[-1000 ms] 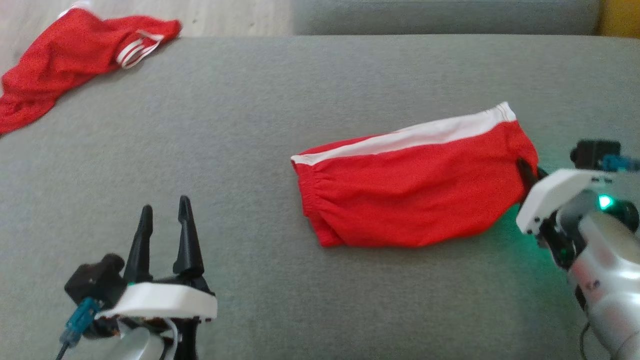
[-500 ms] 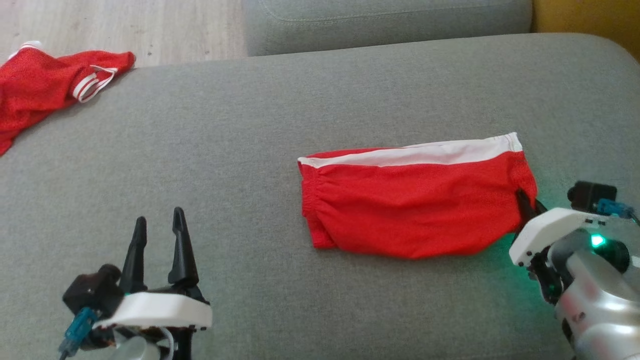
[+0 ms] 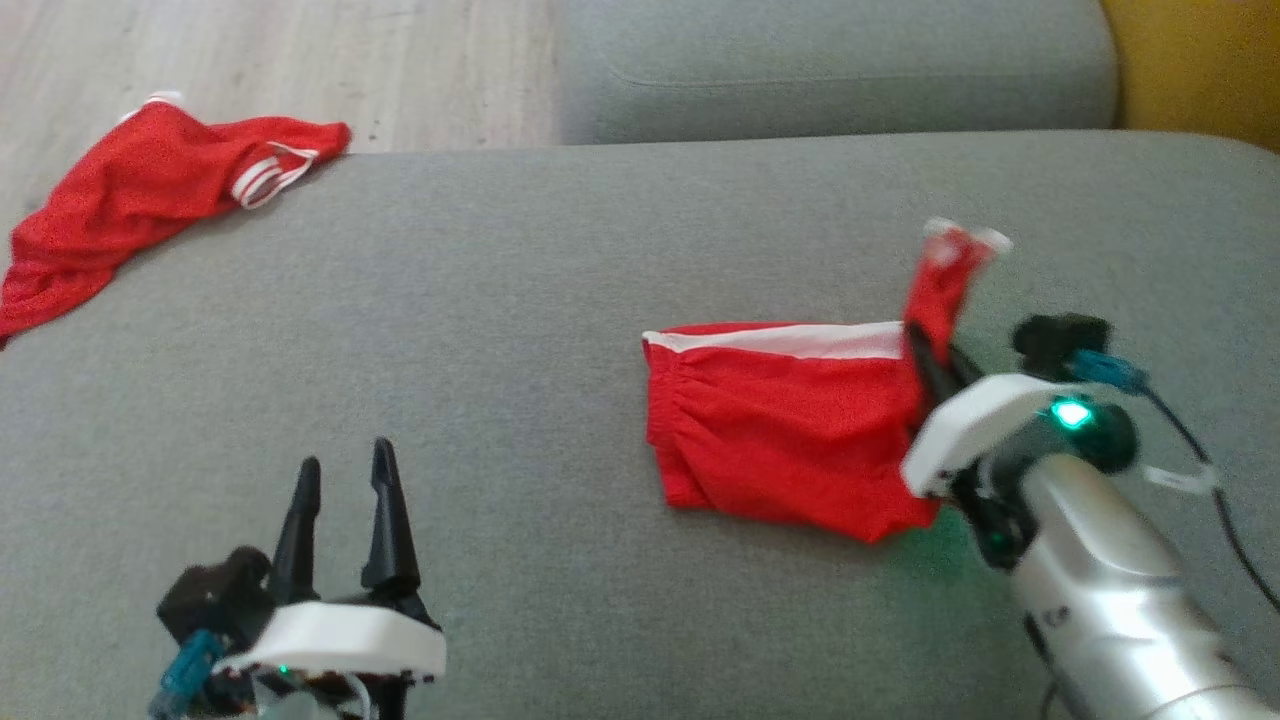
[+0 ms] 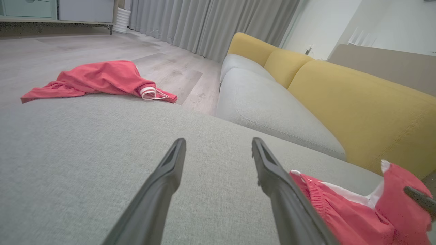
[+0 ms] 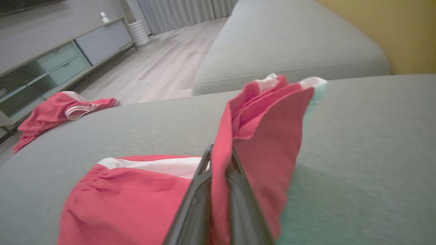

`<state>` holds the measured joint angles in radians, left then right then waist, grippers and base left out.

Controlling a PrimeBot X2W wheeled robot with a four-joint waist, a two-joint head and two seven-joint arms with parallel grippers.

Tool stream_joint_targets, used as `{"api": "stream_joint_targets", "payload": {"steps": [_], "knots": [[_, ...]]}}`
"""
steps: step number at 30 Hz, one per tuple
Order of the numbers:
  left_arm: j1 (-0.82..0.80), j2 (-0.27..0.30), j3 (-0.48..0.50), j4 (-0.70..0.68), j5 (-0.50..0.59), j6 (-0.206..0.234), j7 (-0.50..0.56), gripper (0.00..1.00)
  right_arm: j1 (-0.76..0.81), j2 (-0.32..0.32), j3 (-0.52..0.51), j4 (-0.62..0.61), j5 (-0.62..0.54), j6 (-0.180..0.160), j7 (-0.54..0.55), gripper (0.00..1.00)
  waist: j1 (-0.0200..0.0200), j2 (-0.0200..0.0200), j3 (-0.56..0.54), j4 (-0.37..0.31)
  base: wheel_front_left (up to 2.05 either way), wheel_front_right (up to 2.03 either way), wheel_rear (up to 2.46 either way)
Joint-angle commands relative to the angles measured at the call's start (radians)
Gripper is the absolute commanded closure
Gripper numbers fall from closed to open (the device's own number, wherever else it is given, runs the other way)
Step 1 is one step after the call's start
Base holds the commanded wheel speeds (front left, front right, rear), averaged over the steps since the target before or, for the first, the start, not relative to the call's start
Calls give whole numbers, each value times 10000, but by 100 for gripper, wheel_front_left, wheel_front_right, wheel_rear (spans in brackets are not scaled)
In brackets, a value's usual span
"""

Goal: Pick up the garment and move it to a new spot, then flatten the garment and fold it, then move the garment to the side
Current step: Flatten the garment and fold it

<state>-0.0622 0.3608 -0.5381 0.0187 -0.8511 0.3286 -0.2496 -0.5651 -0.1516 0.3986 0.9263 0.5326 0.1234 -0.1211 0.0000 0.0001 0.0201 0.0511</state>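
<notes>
Grey sofa cushion [image 3: 500, 350] makes up your work surface, with wood floor [image 3: 300, 60] past its far edge. The red shorts [image 3: 780, 430] lie on the cushion's right half, white stripe along the far side and gathered waistband toward the cushion's middle. Your right gripper [image 3: 925, 350] is pinched tight on the shorts' right end, which stands up as a flap while the rest lies flat. Your left gripper [image 3: 345, 455] hovers over the cushion's near-left part, fingers spread wide with nothing between them.

This looks like the fold. Carry the pinched end low toward the waistband, following the white stripe so the edges meet. Go slowly, because light cloth will likely drag across the cushion. Lay the flap down before letting go. Leave the other red garment [image 3: 130, 200] at the cushion's far-left corner alone.
</notes>
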Motion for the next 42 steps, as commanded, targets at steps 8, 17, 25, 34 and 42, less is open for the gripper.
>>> {"api": "stream_joint_targets", "payload": {"steps": [8,17,25,34,42], "knots": [[-190,-148,282,-149,54,-130,-112,0,-84,749,860,-1925,-549,73,1312,100,0,-1,-123,628,0,0,0],[-218,-359,346,56,109,-300,-117,0,460,961,1506,-2395,-931,73,2449,100,0,-1,-49,1034,0,0,0],[-121,-449,416,211,151,-392,-119,0,760,1003,1827,-2688,-1010,73,2623,12,0,-1,-183,1037,0,0,0],[-75,-457,322,255,225,-418,-119,0,1196,1011,2273,-3718,-730,73,2230,0,0,-1,-326,825,0,0,0],[-50,-470,166,214,301,-414,-97,0,1522,897,708,-4478,-1461,73,1603,0,0,-1,-371,566,0,0,0]]}}
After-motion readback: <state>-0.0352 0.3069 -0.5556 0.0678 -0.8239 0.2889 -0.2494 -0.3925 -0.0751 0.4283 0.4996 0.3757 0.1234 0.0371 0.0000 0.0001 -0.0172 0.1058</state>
